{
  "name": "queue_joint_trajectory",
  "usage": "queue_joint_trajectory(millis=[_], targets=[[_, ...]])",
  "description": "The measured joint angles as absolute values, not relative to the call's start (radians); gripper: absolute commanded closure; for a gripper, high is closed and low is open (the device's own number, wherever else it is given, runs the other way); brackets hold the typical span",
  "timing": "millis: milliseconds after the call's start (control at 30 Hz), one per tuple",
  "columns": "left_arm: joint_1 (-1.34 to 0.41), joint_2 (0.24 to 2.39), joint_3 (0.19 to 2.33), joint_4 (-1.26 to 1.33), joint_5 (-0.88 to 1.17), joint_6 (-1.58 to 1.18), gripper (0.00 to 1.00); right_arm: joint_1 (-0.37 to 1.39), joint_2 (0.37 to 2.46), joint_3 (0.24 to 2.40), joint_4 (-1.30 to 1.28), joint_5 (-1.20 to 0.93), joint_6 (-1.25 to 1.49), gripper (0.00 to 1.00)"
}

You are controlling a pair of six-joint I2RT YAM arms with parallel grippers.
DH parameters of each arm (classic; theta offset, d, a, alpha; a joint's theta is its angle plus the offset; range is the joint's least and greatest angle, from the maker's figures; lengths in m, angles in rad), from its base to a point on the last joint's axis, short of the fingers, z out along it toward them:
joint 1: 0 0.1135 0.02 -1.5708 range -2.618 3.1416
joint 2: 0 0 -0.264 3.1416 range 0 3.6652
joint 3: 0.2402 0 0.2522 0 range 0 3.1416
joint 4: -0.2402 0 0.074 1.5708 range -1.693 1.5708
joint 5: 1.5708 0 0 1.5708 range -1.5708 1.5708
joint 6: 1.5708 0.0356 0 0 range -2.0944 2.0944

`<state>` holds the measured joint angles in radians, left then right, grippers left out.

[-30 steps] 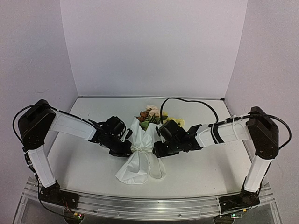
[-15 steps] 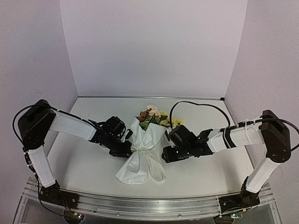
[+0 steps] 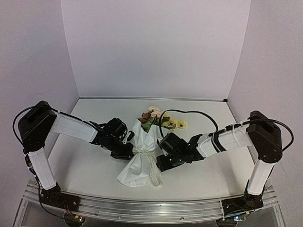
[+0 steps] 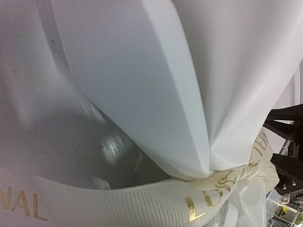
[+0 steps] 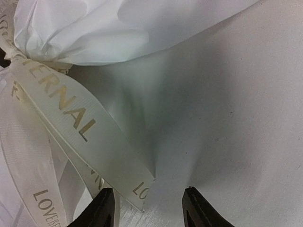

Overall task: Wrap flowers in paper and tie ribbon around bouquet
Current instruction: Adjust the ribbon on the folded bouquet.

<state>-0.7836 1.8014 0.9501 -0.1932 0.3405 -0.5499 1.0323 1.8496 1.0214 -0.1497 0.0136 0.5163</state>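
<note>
Pale lilac walls close in a white table (image 3: 80, 175). The bouquet (image 3: 142, 139) lies at its centre, flowers (image 3: 155, 117) toward 1 o'clock. The ribbon (image 5: 71, 116) already cinches the paper (image 4: 142, 71) at the waist. The left gripper (image 3: 127, 151), at the waist's 9 o'clock, is clamped tight; on what, I cannot tell. The right gripper (image 5: 147, 193), at 4 o'clock, stands half parted and empty, with a ribbon tail just ahead. The tying looks under way; next, catch that tail squarely and snug the knot.
</note>
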Motion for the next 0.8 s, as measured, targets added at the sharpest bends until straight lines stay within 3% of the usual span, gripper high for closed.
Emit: queue_joint_trajectory(millis=[200,333,633,800], targets=[[-0.783,1.801,0.950,-0.194,0.342,-0.550,1.00,1.040,1.862,1.044,-0.160,0.030,0.508,0.47],[-0.781,1.801,0.950,-0.194,0.345,-0.550,1.00,1.040,1.890,1.080,-0.160,0.056,0.505,0.57],[-0.781,1.801,0.950,-0.194,0.344,-0.550,1.00,1.040,1.921,1.112,-0.170,0.120,0.504,0.98],[-0.777,1.793,0.948,-0.194,0.323,-0.559,1.00,1.040,1.920,1.112,-0.192,0.172,0.522,1.00]])
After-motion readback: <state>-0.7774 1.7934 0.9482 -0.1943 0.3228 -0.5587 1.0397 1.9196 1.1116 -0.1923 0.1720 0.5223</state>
